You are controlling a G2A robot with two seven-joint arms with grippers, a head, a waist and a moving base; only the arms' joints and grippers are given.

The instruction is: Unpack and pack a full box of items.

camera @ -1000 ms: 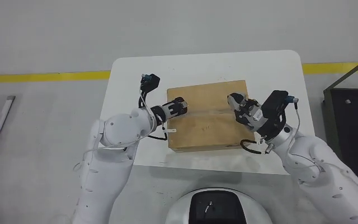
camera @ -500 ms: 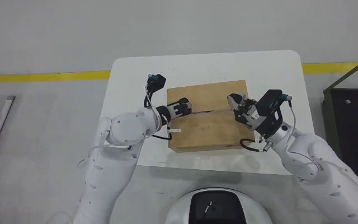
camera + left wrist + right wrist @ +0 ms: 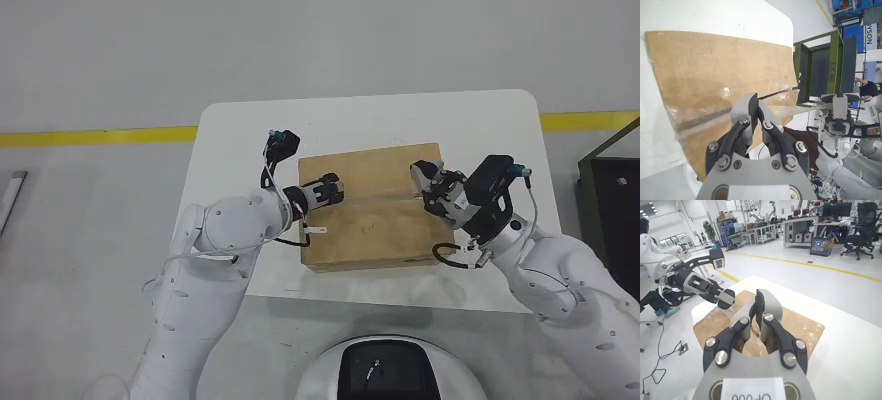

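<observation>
A: What is counted, and of what make?

B: Two pincers. The left pincer is pressed closed above one flat brown cardboard box. The right pincer is clamped on one clear, glossy tape strip. The box is seated centrally on the white, round-cornered counter.

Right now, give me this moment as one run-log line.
box: closed | left end effector: shut at seam end | right end effector: shut on lifted tape strip
</observation>
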